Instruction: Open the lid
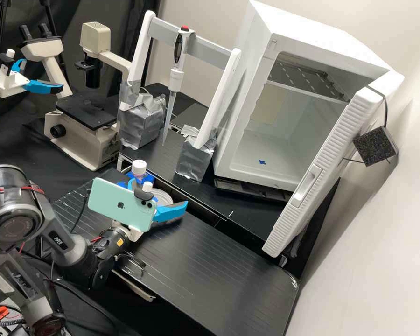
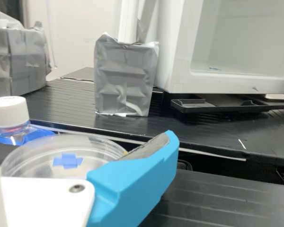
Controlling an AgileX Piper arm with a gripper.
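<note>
**Clear dish lid sitting at the spread tool**

Round, clear plastic lid (image 2: 42,152) with a small blue tape cross (image 2: 67,161) is lying left of centre in the high frame, just below mid-height, apparently capping a shallow dish on the black ridged worktop (image 1: 219,266). Task line is presumably meaning this lid. White tool (image 1: 158,192) is hanging close by, partly hidden behind a mint-green phone (image 1: 121,205); its bright blue fingers (image 1: 171,212) are standing wide apart, grasping nothing.

Handling, my judgement: lid is likely weighing little, its thin wall stiff yet crackable, smooth and prone to slipping. Best hold is probably spanning the rim at opposite sides, lightly, then lifting straight; squeezing too low could be dragging the dish along. White-capped clear bottle (image 2: 9,116) is standing just beside, needing clearance.
</note>
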